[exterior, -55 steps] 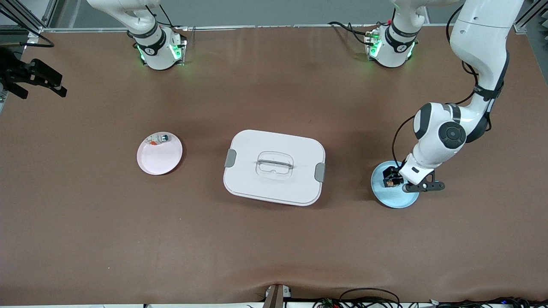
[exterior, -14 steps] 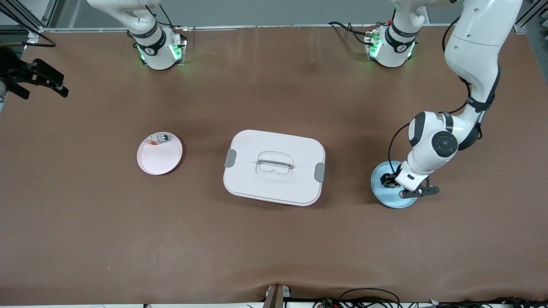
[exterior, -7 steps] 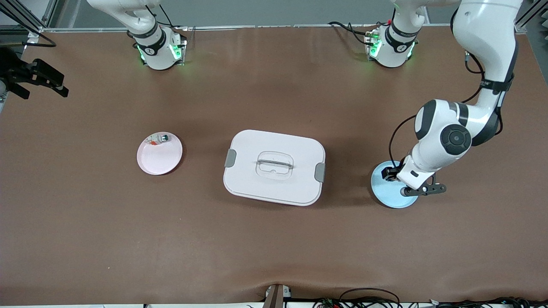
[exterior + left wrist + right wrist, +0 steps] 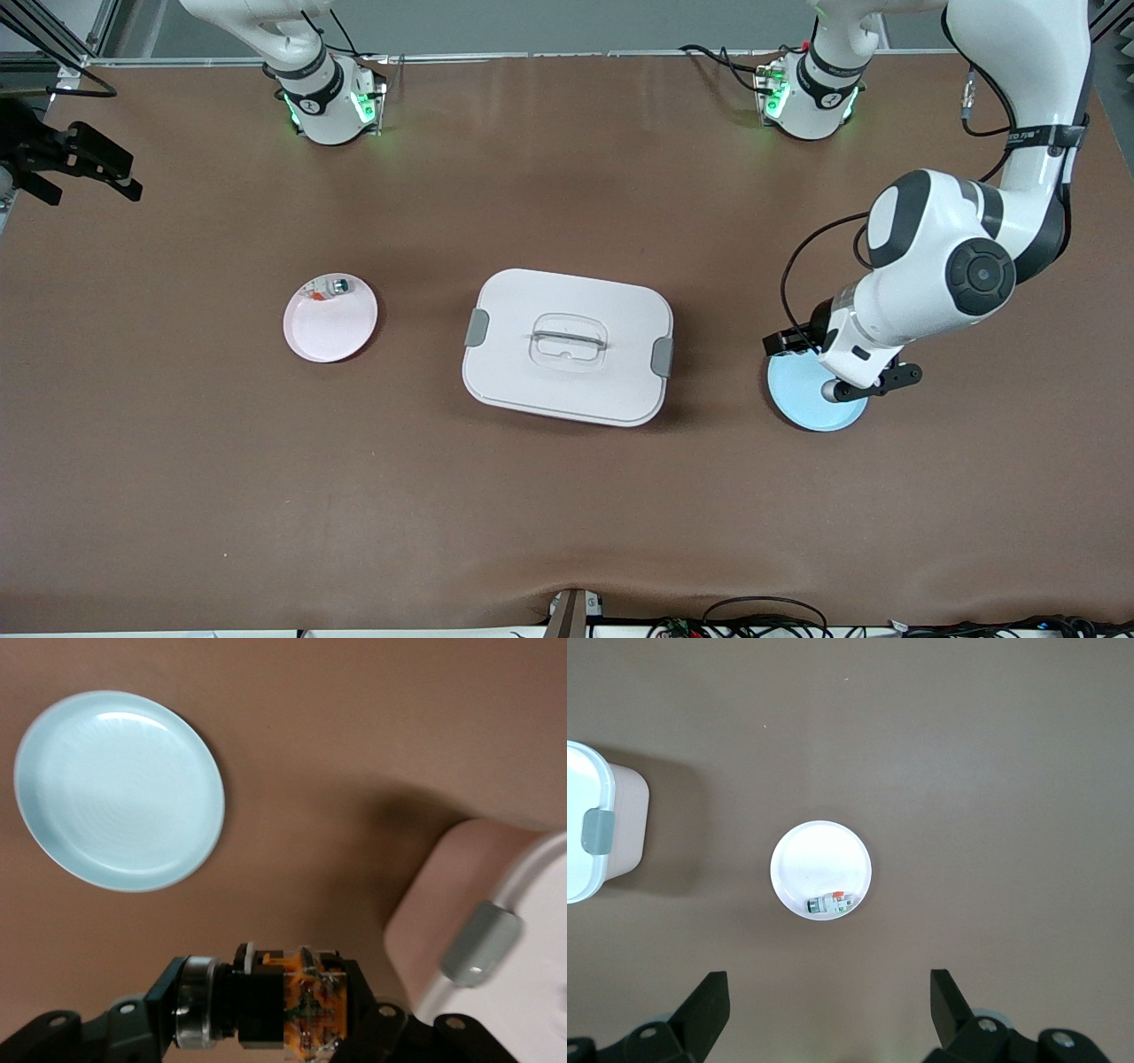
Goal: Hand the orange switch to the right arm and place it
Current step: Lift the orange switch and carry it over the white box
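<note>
One switch off its dish: the left gripper (image 4: pixel 292 1010) has lifted clear, clamped on the orange switch (image 4: pixel 306 1005), with the blue plate (image 4: pixel 802 403) now bare below it. The right gripper (image 4: pixel 824 1014), spread wide, waits above the pink plate (image 4: pixel 806 859).

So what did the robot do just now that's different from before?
The left hand, shut on the orange switch, lifted it off the blue plate, which is bare now, and hangs over the plate's edge. The right hand waits open, high over the pink plate. The white box and pink plate haven't moved.
</note>
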`<act>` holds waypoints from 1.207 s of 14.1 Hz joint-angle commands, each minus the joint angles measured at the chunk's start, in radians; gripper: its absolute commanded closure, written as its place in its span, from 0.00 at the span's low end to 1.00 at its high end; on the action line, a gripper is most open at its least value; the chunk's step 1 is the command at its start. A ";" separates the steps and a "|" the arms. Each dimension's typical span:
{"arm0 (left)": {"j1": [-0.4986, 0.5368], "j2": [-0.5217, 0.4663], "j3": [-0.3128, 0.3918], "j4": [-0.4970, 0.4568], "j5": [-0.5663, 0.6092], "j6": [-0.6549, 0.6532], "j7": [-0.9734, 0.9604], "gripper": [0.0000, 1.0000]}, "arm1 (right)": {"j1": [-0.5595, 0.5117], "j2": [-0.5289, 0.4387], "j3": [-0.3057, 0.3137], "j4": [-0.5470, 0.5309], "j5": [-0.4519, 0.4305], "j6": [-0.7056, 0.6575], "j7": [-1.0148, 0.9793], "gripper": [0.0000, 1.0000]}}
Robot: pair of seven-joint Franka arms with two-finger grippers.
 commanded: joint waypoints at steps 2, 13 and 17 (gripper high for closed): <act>-0.001 0.010 -0.067 0.081 -0.129 -0.048 -0.283 1.00 | 0.005 -0.013 0.001 0.001 0.005 0.005 0.014 0.00; -0.281 0.119 -0.161 0.319 -0.172 0.025 -1.210 1.00 | 0.016 0.021 0.001 0.043 -0.014 0.016 0.010 0.00; -0.355 0.126 -0.161 0.332 -0.172 0.146 -1.337 1.00 | 0.016 0.026 0.001 0.031 -0.002 -0.001 0.000 0.00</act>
